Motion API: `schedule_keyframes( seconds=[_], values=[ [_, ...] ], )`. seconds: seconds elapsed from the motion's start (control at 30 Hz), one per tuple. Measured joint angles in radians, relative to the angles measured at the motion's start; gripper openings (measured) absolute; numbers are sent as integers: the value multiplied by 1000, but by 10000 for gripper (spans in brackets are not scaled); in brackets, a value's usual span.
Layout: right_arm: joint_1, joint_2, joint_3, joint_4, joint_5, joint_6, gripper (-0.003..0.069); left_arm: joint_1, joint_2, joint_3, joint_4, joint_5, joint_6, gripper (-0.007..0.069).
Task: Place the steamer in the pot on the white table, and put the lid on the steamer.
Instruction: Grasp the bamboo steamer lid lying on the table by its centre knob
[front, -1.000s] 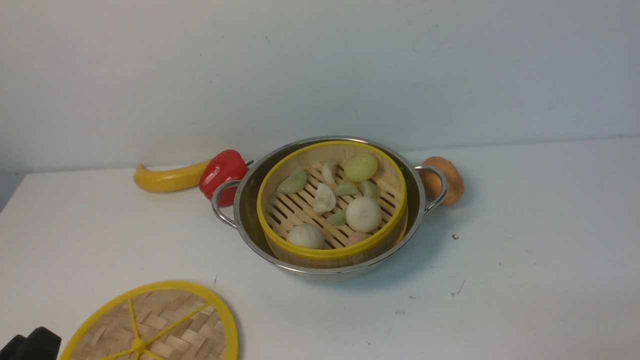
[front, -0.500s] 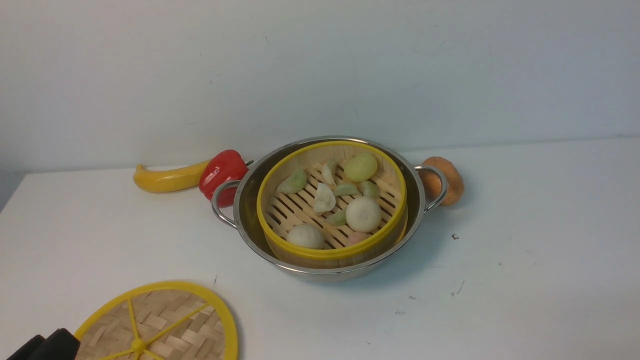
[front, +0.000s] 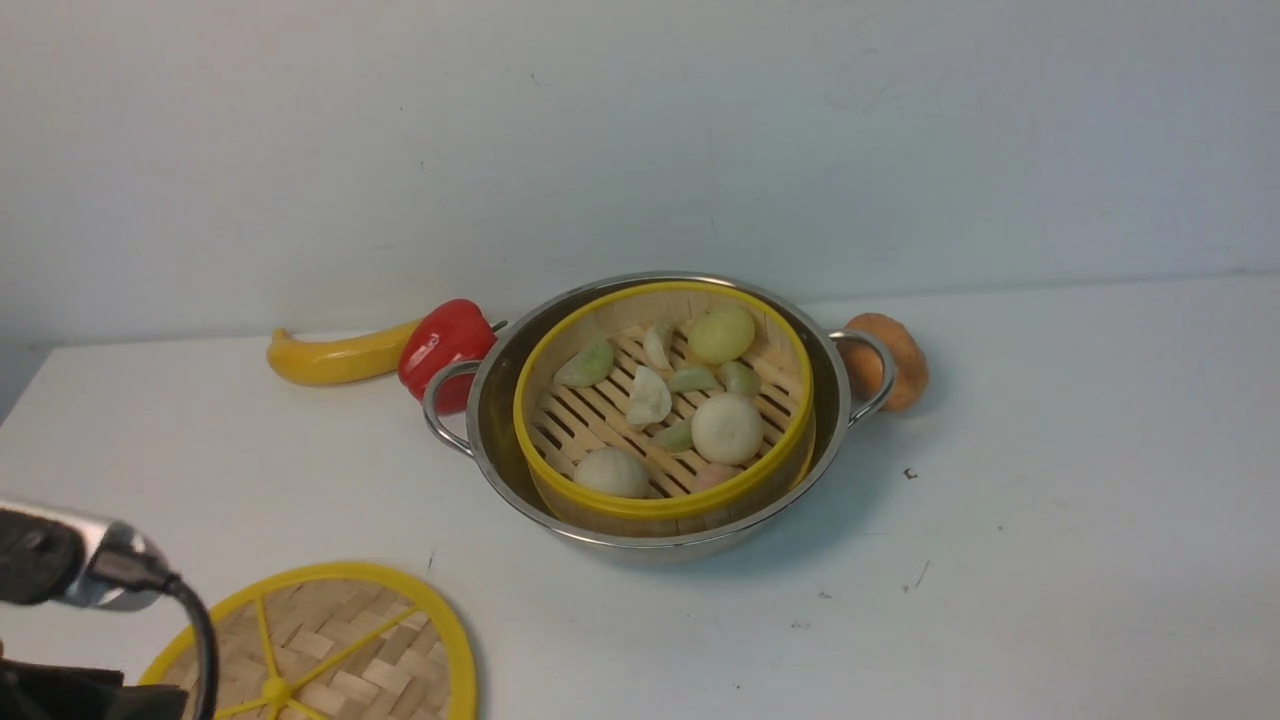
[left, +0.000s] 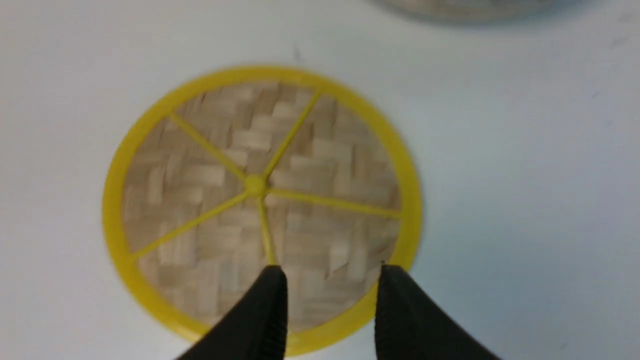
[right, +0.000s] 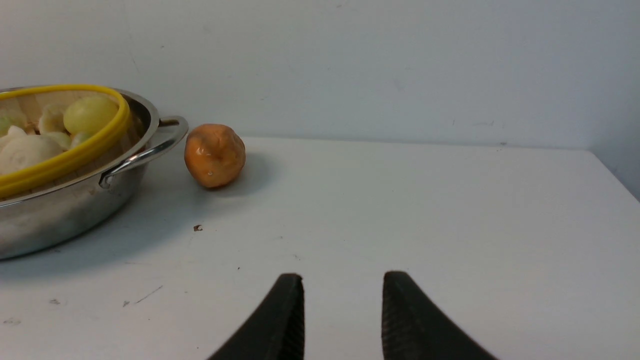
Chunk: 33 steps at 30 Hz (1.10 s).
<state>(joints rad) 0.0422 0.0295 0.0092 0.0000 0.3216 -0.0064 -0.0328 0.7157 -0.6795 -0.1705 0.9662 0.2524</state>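
Note:
The steamer (front: 590, 420), a bamboo basket with a yellow rim and pale buns and dumplings in it, sits inside the shiny steel pot (front: 497, 420) at the middle back of the white table (front: 1050, 550). The woven lid (front: 330, 650) lies flat on the table at the front left, apart from the pot. My left arm (front: 80, 565) reaches in beside it. In the left wrist view my left gripper (left: 330, 272) hovers open over the lid's (left: 260, 200) edge, with nothing held. My right gripper (right: 342, 277) is open over bare table, to the right of the pot (right: 60, 210).
A yellow banana (front: 335, 360) and a red pepper (front: 445, 345) lie against the pot's left handle. An orange lumpy fruit (front: 895, 360) sits by the right handle. The wall rises just behind the pot.
My left arm has come further into the front view at the lower left, beside the lid. Lid, pot and steamer have not moved.

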Motion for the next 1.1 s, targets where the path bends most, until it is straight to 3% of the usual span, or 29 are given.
schedule_keyframes(
  seconds=[0.13,0.3,0.47,0.73,0.9,1.1],
  values=[
    [0,0,0,0,0,-1,242,0,210,-91,102,38,0,242],
    [0,0,0,0,0,-1,242,0,415,-143,80,37,59,260],
    [0,0,0,0,0,0,242,0,559,-160,77,6,79,337],
    [0,0,0,0,0,0,242,0,684,-163,35,-68,-12,402],
    [0,0,0,0,0,-1,242,0,725,-163,23,-89,-91,387],
    [0,0,0,0,0,-1,242,0,784,-163,24,-136,-133,288]
  ],
)
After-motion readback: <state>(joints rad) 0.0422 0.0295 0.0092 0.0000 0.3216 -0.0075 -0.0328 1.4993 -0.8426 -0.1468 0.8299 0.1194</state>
